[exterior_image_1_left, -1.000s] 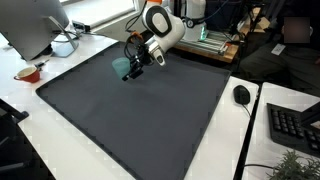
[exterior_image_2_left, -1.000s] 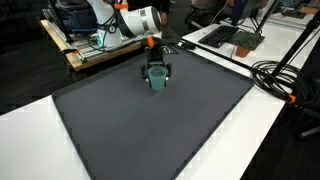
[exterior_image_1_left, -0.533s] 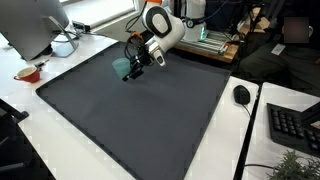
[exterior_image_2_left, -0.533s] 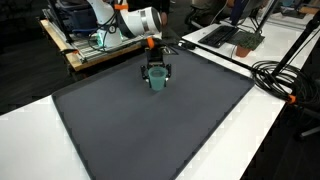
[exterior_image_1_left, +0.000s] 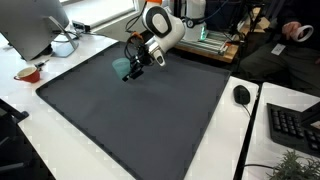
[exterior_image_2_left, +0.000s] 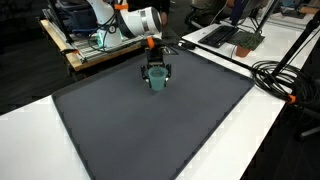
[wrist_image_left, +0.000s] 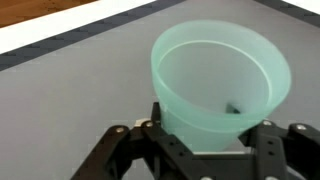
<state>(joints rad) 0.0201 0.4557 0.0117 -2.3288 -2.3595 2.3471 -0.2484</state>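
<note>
A translucent teal cup (exterior_image_1_left: 122, 66) is held tilted just above a dark grey mat (exterior_image_1_left: 140, 120) near its far edge, and shows in both exterior views (exterior_image_2_left: 157, 83). My gripper (exterior_image_1_left: 131, 70) reaches down to it (exterior_image_2_left: 156, 73), with one finger on each side of the cup. In the wrist view the cup (wrist_image_left: 220, 70) fills the space between the black fingers (wrist_image_left: 205, 140), which press against its lower walls. The cup looks empty, and its base is hidden behind the gripper body.
A monitor (exterior_image_1_left: 35, 25), a white object (exterior_image_1_left: 63, 45) and a red mug (exterior_image_1_left: 28, 73) are on the white table beside the mat. A mouse (exterior_image_1_left: 241, 95) and a keyboard (exterior_image_1_left: 298, 125) lie on the opposite side. Cables (exterior_image_2_left: 280, 75) are near the mat's edge.
</note>
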